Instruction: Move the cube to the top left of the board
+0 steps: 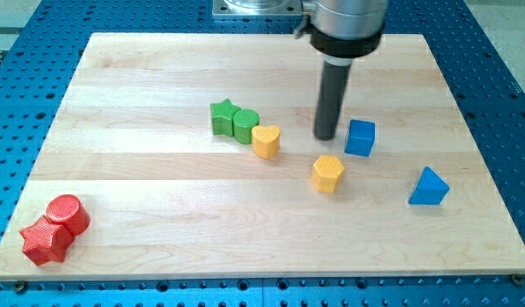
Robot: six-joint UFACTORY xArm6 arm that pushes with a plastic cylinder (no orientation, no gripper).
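Note:
The blue cube (360, 137) sits on the wooden board (160, 188), right of centre. My tip (325, 136) is on the board just to the cube's left, a small gap apart from it. The rod comes down from the view's top. The board's top left corner lies far off to the left of both.
A yellow heart block (266, 141) lies left of my tip and a yellow hexagon block (328, 174) below my tip. A green star (222, 117) and green cylinder (245, 125) touch each other. A blue triangle (429, 188) is at right. A red cylinder (68, 213) and red star (44, 241) are at bottom left.

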